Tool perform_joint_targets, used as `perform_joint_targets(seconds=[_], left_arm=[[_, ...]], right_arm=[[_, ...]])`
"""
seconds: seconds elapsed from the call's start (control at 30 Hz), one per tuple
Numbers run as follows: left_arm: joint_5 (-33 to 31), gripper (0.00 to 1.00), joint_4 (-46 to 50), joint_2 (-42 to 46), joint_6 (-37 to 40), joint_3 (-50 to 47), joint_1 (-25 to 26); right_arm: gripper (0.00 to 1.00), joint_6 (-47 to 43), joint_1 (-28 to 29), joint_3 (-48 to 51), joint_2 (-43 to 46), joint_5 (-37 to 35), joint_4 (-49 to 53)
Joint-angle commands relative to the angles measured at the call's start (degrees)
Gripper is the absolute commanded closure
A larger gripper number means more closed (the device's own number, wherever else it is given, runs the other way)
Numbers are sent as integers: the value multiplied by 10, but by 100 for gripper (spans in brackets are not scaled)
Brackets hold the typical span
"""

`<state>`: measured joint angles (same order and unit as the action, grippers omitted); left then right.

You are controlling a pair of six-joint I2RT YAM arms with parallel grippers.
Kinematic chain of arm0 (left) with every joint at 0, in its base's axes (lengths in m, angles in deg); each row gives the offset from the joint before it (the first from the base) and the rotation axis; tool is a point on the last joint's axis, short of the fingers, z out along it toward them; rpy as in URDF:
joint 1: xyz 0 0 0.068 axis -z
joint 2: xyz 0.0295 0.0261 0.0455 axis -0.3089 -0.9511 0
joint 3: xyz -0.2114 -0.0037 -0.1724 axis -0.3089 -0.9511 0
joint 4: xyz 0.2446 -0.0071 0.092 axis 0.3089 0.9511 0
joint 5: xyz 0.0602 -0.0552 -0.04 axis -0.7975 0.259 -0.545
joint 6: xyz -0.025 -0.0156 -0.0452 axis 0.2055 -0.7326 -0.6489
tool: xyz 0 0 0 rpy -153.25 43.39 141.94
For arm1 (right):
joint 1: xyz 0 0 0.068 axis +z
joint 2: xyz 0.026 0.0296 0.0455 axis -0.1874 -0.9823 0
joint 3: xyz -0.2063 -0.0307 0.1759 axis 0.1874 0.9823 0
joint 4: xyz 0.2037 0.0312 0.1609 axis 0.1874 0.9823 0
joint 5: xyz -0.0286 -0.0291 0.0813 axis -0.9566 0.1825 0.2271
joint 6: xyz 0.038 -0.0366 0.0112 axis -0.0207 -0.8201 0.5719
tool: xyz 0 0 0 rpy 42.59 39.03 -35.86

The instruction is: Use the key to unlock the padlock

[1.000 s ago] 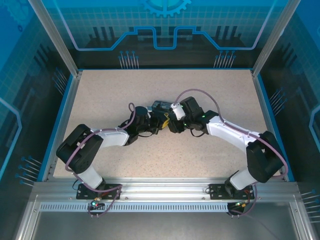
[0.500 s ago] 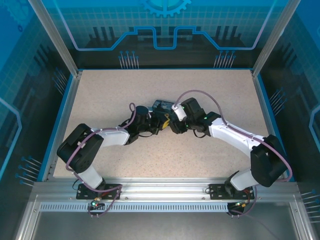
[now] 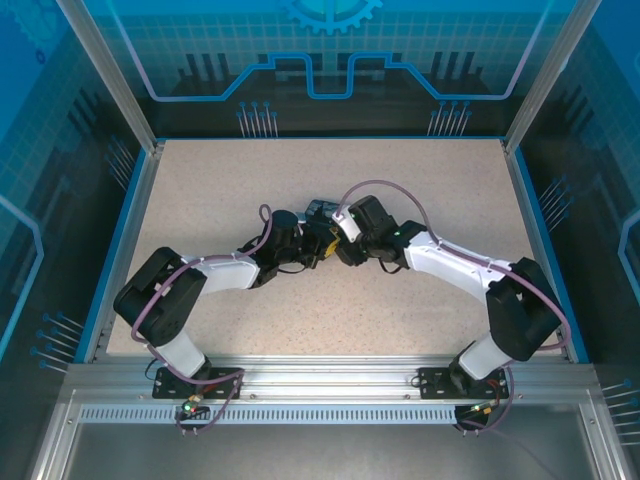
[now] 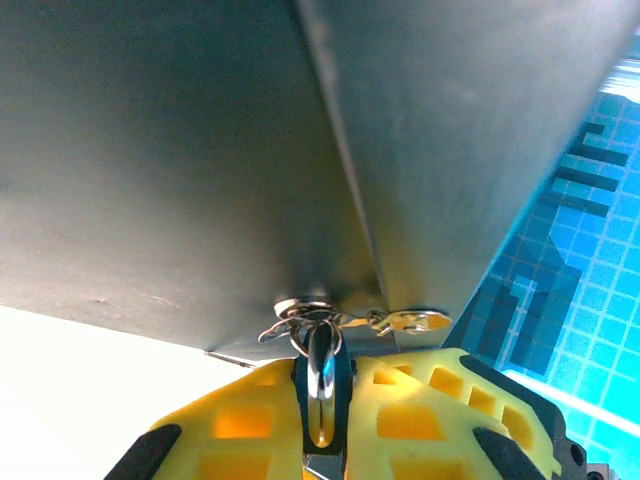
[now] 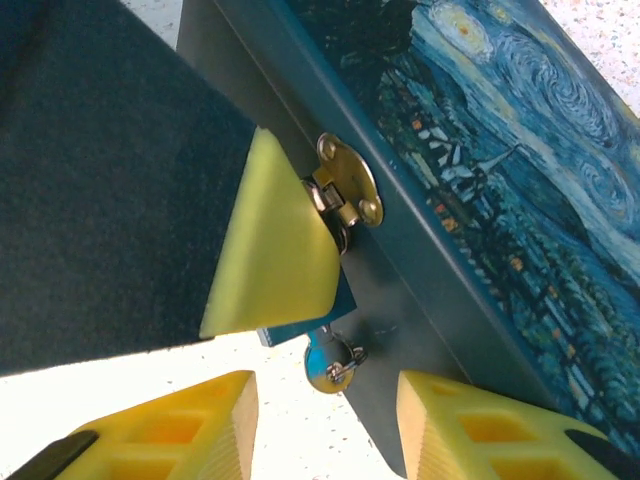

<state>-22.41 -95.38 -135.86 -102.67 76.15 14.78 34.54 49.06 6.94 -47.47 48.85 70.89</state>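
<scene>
My left gripper [image 4: 322, 400] is shut on the small blue padlock; the key [image 4: 320, 370], a thin shiny metal piece seen edge-on, stands in the padlock. A wire ring through its head carries a second small key [image 4: 415, 322]. In the right wrist view one yellow left finger [image 5: 270, 250] covers part of the brass hasp [image 5: 350, 185] on the swirl-printed blue box [image 5: 500, 200]. The padlock is partly hidden behind that finger. My right gripper [image 5: 330, 420] is open just below, with the round head of the key [image 5: 333, 362] in the padlock above its gap. Both grippers [image 3: 322, 245] [image 3: 346, 248] meet at the box [image 3: 318, 210].
The box sits mid-table on the speckled beige tabletop [image 3: 420, 170]. Blue walls and aluminium posts [image 3: 110, 80] ring the workspace. Open tabletop lies behind and to both sides of the box.
My right arm has swung a little to the left, bringing its gripper closer to the box and the left gripper. The left arm and its grip have not moved.
</scene>
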Motion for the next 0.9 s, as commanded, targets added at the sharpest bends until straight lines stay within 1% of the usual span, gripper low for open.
perform_joint_targets(seconds=[0.0, 0.17, 0.47, 0.63, 0.73, 0.87], left_arm=[[17, 100, -3, 21, 9, 19, 1], [17, 100, -1, 21, 10, 21, 1], [18, 100, 2, 19, 12, 28, 0], [19, 100, 3, 20, 12, 30, 0], [18, 100, 3, 21, 13, 28, 1], [17, 100, 2, 20, 19, 20, 1]], right_arm=[[61, -11, 8, -23, -17, -11, 1], [66, -16, 9, -29, -28, -15, 1], [67, -18, 13, -10, -29, -22, -3], [86, -12, 13, -8, -32, -30, -8], [92, -1, 12, -13, -33, -23, -6], [98, 25, 3, -15, -24, 40, -10]])
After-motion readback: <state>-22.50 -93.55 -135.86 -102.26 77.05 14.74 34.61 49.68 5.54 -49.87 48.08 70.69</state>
